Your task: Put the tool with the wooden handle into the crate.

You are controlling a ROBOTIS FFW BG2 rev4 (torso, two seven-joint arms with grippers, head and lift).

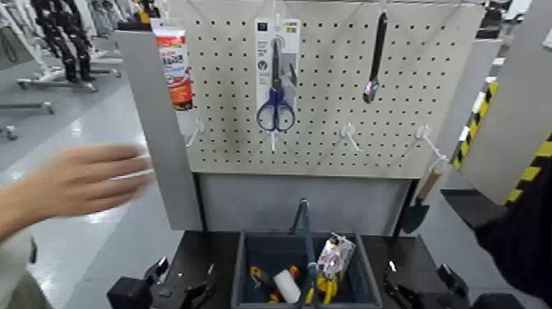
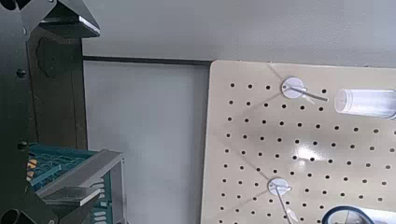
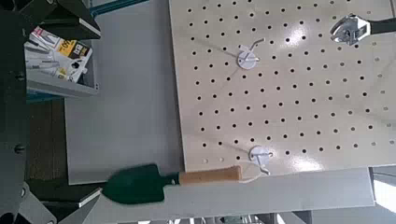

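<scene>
The tool with the wooden handle (image 1: 420, 197) hangs on a hook at the pegboard's lower right, dark blade pointing down. In the right wrist view the tool with the wooden handle (image 3: 213, 175) hangs from a white hook. The crate (image 1: 246, 267) stands low in the middle and holds several small items around its arched handle. My right gripper (image 1: 420, 286) rests open beside the crate's right side, below the trowel and apart from it; the same gripper (image 3: 79, 112) holds nothing. On the crate's left, my left gripper (image 1: 182, 279) is also open and empty.
The pegboard (image 1: 328, 156) also carries blue-handled scissors (image 1: 275, 107), a long black-handled tool (image 1: 376, 57) and a tube (image 1: 174, 66). A person's hand (image 1: 82, 181) reaches in from the left. A dark sleeve (image 1: 526, 238) is at the right edge.
</scene>
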